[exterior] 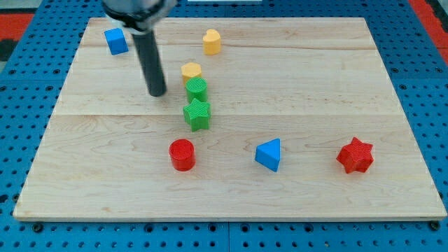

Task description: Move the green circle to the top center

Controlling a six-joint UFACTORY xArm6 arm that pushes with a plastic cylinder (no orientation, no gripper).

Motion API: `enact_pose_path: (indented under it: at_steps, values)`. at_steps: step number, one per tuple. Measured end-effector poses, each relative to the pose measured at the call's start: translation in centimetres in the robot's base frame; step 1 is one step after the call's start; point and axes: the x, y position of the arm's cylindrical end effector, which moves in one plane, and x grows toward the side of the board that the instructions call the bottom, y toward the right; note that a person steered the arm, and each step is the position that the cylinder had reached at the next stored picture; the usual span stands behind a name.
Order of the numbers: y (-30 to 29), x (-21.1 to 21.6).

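Left of the board's middle, in its upper half, stands the green circle (197,89), a short round block resting on a flat face. Its axis runs straight up from the wood, and being round it shows no heading and no long side across the board. It sits in a tight column of three: the yellow hexagon (191,71) is just above it, slightly toward the view's left, touching or nearly so, and the green star (197,115) is directly below it, again touching or nearly so; I cannot tell whether a gap remains on either side.

My tip (157,94) rests on the wooden board (315,84) just to the view's left of the green circle, near it but apart, at about its height in the view. The rod is bare and carries nothing.

Farther out, a yellow block (211,42) lies near the top edge, above and slightly right of the column. A blue cube (116,41) sits at the upper left. Below the column is a red cylinder (182,155); toward the right lie a blue triangle (269,155) and a red star (355,156).
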Motion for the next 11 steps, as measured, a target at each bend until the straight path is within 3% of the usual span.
enact_pose_path:
  at_steps: [3, 4, 5, 6, 8, 9, 11]
  values:
    - [18.7, -1.8]
    - [20.6, -7.4]
    - [20.9, -12.3]
    - [19.7, -13.7]
    - [16.3, -11.5]
    - [15.2, -14.8]
    - [17.5, -15.3]
